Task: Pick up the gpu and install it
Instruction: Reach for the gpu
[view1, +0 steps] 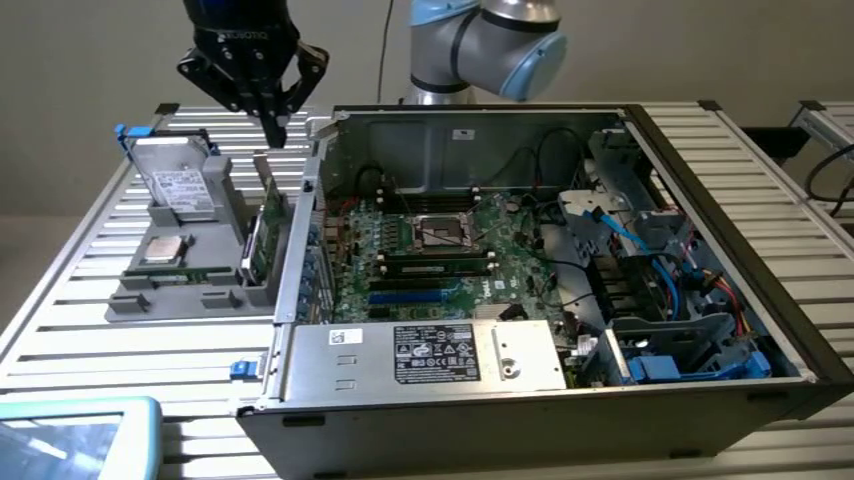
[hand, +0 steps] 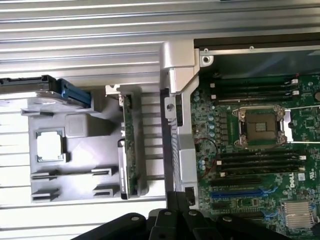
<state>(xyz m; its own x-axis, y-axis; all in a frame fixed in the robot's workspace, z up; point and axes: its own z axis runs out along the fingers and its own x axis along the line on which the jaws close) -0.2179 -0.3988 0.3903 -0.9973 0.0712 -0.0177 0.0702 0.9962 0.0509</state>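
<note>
The gpu stands on edge in a slot of the grey parts holder, just outside the open computer case on the exterior view's left. It is a thin green card with a metal bracket. My gripper hangs above the far end of the holder with its fingers pointing down, shut with nothing between them, and clear of the card. In the wrist view the gpu shows edge-on beyond my gripper. The motherboard lies inside the case, and its blue slots are bare.
The holder also carries a silver hard drive and a square processor chip. The case's metal wall rises right beside the gpu. Cables and a drive cage crowd the case's far side. A tablet lies at the table's near corner.
</note>
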